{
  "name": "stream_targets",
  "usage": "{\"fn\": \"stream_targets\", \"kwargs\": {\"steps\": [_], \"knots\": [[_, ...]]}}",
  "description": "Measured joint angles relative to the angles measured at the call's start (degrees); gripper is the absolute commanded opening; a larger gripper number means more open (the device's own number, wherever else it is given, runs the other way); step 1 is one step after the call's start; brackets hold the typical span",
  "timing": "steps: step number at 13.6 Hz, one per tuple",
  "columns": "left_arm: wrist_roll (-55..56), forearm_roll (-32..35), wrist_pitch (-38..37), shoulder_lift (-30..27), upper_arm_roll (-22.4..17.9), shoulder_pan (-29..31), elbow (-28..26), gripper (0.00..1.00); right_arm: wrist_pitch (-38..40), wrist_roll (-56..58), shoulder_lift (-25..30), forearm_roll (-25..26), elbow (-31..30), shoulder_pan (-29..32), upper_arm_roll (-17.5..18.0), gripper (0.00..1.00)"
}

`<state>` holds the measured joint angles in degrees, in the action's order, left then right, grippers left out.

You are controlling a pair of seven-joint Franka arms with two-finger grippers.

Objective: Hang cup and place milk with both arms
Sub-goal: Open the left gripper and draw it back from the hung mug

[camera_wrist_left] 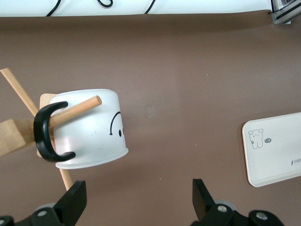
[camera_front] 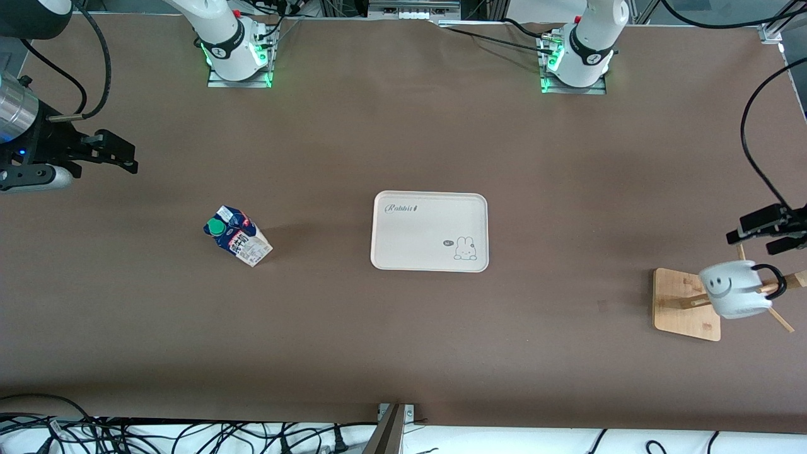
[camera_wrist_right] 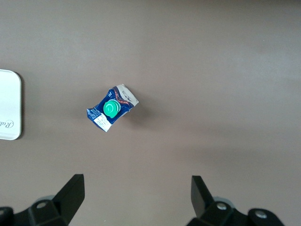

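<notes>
The cup (camera_front: 734, 290), white with a black smiley face, hangs on its side from a peg of the wooden rack (camera_front: 684, 302) at the left arm's end of the table. The peg runs through the cup's black handle (camera_wrist_left: 44, 136). My left gripper (camera_front: 766, 234) hovers over the table beside the rack, open and empty, apart from the cup (camera_wrist_left: 89, 129). The milk (camera_front: 238, 236) stands upright on the table toward the right arm's end, with its green cap on top. My right gripper (camera_front: 123, 154) is open over bare table, well away from the milk (camera_wrist_right: 112, 109).
A cream tray (camera_front: 430, 231) with a rabbit print lies in the middle of the table, between the milk and the rack. Cables run along the table edge nearest the front camera.
</notes>
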<state>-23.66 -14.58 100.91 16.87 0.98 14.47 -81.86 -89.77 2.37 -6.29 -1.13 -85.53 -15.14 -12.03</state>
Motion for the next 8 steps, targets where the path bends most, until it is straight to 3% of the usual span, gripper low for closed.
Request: {"fn": "stream_targets", "kwargs": {"steps": [8], "knots": [[3.5,8.32,-9.48,-5.8,2.12,-0.41,0.13,1.0,-0.06,0.0,0.0,0.0,0.0,0.0,0.0,1.0]]}}
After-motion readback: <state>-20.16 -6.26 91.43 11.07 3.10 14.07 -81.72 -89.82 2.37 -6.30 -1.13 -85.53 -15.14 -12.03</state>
